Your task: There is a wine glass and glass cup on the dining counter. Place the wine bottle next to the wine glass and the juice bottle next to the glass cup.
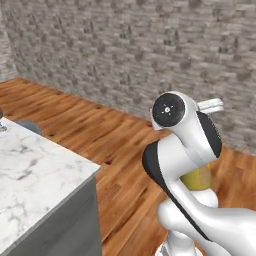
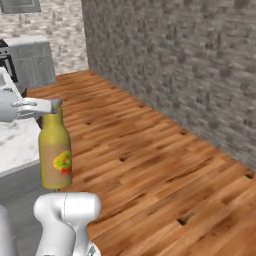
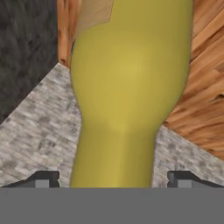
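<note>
The dining counter (image 1: 35, 170) shows its marble corner in the left base view, where the arm hides all but a yellow sliver of the juice bottle (image 2: 54, 152); the right base view shows the bottle whole, hanging upright in the air just off the counter's edge, above the wood floor (image 2: 150, 165). The gripper (image 3: 113, 179) pinches the bottle's neck, a fingertip (image 3: 41, 179) on either side, with the brick wall (image 2: 190, 65) behind.

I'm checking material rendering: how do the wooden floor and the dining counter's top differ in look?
The wooden floor is warm orange-brown with plank lines; the dining counter top is white marble with grey veins. The floor lies low, while the counter top sits raised on a grey base. Both are flat and level.
</note>
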